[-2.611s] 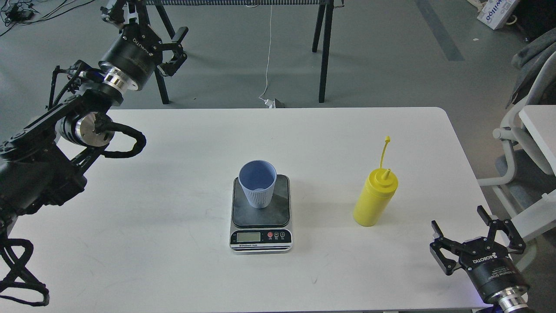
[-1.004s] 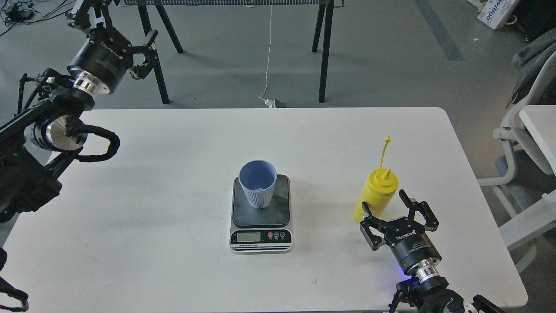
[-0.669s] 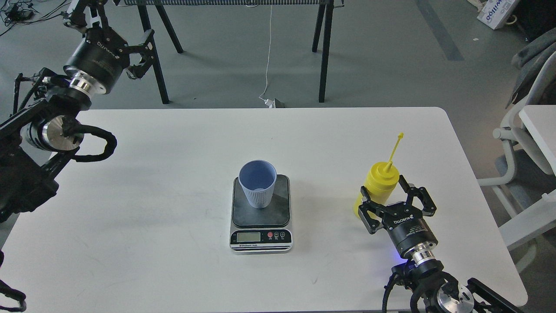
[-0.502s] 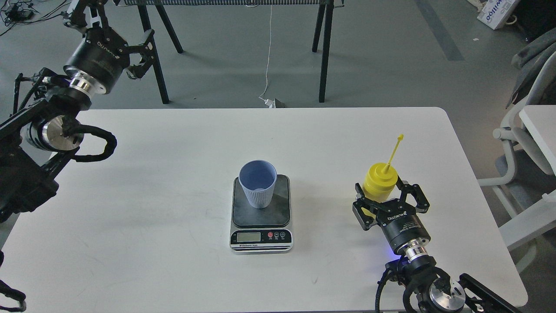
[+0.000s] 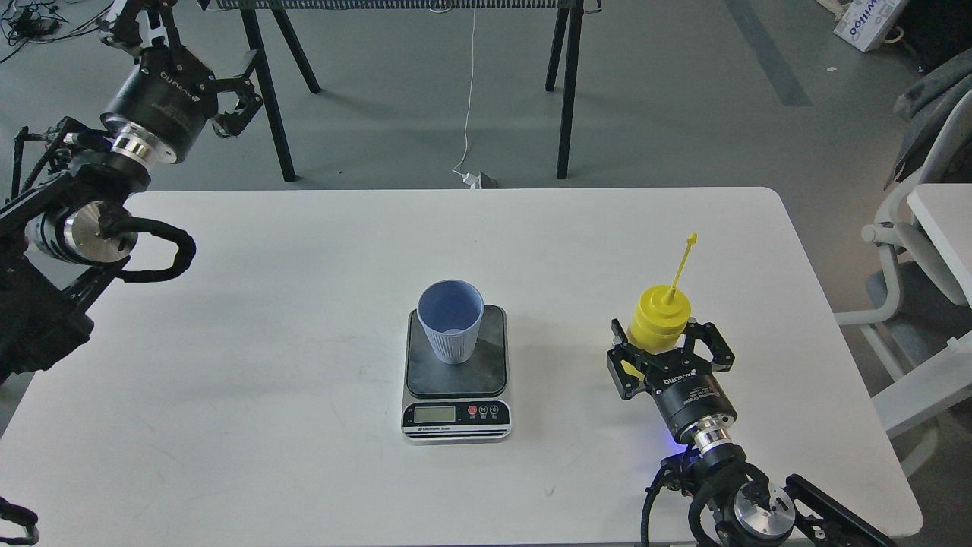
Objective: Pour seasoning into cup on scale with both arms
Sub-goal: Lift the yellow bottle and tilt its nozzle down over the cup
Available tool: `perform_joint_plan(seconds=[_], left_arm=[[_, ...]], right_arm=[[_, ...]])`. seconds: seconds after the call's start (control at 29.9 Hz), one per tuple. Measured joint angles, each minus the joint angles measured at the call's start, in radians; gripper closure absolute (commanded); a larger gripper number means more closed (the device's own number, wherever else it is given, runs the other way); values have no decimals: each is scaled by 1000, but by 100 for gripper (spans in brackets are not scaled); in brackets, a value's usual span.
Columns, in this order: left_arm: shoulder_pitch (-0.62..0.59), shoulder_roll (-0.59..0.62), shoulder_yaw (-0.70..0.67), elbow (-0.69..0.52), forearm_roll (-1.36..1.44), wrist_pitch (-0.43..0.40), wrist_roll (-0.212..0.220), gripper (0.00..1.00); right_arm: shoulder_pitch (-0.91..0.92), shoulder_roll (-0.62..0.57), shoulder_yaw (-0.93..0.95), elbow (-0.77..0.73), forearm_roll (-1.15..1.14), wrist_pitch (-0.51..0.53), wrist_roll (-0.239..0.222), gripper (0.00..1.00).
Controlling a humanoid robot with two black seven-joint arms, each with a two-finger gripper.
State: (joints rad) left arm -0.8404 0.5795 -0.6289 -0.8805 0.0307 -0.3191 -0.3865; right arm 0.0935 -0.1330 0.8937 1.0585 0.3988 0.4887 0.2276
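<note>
Seasoning: the yellow squeeze bottle (image 5: 659, 319) is standing on the white bench (image 5: 304, 304), right of the scale and well apart from it, with its pointed nozzle facing up and its thin tethered cap sticking up and leaning to the right. Only its upper part is showing above the right claw.

Right claw: the right claw (image 5: 668, 351) is reaching in from the lower right corner, its two fingers sitting on either side of the bottle's upper body. The fingers are lying close against the bottle, but whether they are pressing on it I cannot tell. A blue glow is showing on the bench just under the wrist.

Left claw: the left claw (image 5: 201, 61) is hanging high at the upper left, past the far edge of the bench, with its fingers spread apart and gripping nothing.

Cup: the light blue ribbed cup (image 5: 450, 321) is standing upright on the far half of the scale's dark platform, mouth open upward.

Scale: the scale (image 5: 456, 410) is lying flat near the middle of the bench, with its display and its red and black buttons facing the near edge.

Background: black stand legs (image 5: 566, 91) and a white cable (image 5: 467, 99) are showing on the grey floor beyond the bench.
</note>
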Motion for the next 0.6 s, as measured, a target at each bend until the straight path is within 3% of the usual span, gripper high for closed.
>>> perform_joint_plan(seconds=[0.03, 0.37, 0.6], left_arm=[[0, 0, 0, 0, 0, 0, 0, 0], [-2, 6, 0, -4, 0, 2, -1, 0], [-1, 35, -1, -13, 0, 2, -3, 0]], right_arm=[[0, -1, 0, 0, 0, 0, 0, 57], [17, -6, -2, 48, 0, 0, -18, 59], [148, -49, -23, 122, -27, 0, -33, 59]])
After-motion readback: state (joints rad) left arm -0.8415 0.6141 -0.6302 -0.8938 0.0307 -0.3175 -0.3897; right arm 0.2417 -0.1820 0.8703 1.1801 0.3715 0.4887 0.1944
